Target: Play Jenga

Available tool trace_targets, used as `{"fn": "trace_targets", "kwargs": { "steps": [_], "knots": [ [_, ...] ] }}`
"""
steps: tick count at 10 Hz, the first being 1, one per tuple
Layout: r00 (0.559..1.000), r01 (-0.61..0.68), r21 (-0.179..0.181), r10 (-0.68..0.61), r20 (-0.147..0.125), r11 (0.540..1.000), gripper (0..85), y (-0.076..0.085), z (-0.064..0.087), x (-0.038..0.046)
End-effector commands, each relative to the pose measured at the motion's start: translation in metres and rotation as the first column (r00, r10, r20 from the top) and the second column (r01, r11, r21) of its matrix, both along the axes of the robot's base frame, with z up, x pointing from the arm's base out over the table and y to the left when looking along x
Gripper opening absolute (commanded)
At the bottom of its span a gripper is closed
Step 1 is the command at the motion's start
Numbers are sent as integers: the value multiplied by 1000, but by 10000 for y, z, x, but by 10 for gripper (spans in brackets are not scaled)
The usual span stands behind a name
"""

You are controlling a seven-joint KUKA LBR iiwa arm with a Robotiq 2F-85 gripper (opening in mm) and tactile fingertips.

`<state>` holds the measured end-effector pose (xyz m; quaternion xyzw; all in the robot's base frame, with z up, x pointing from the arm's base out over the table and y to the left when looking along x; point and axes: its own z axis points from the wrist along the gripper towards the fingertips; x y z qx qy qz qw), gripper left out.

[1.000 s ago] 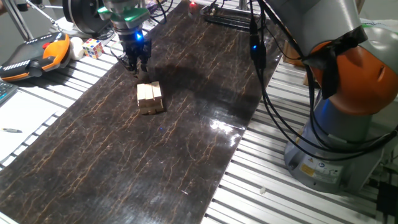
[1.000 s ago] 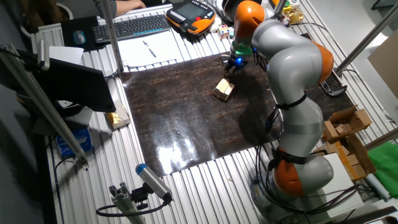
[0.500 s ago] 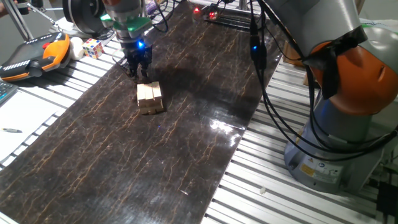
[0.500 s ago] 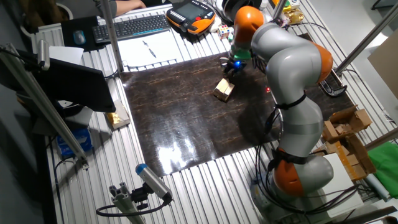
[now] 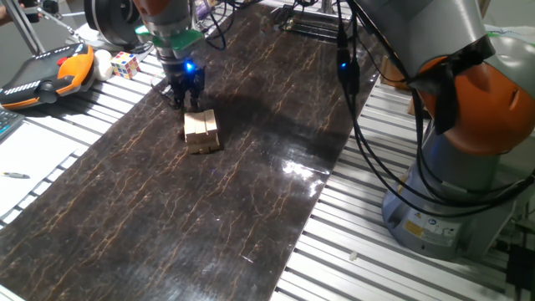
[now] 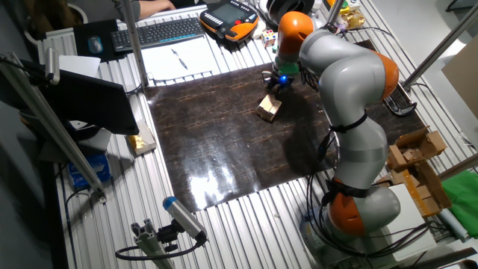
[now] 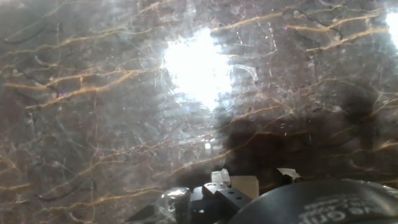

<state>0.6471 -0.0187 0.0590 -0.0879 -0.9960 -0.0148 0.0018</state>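
The gripper (image 5: pixel 185 99) hangs in the upper left of one fixed view, its dark fingers pointing down at the mat under a green ring and a blue light; the fingers are partly open; in the other fixed view the gripper (image 6: pixel 275 84) sits upper centre, just above the blocks. The Jenga (image 5: pixel 201 131) stands directly below the fingertips in the frame, a small tan stack of wooden blocks, very close to the gripper, though contact cannot be judged; in the other fixed view the Jenga (image 6: pixel 269 108) lies near the upper right part of the mat. The dark marbled mat (image 5: pixel 209 209) runs diagonally across the slatted table (image 5: pixel 351 242); the hand view shows that mat (image 7: pixel 93 124) with a bright glare patch and part of the gripper body along the bottom edge. At the upper left edge lie a multicoloured puzzle cube (image 5: pixel 125 63) and an orange-and-black pendant (image 5: pixel 50 73); the arm base (image 5: pixel 468 125) fills the right side; a keyboard (image 6: pixel 157 31) sits at the top of the other fixed view.
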Motion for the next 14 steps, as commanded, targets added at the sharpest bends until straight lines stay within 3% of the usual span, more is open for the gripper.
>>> {"fn": "trace_targets", "kwargs": {
  "steps": [1,14],
  "knots": [
    [1000,-2,-7,2,3,1000,443,9,-24,-4],
    [1000,-13,-1,13,-6,1000,447,8,-150,-14]
  ]
}}
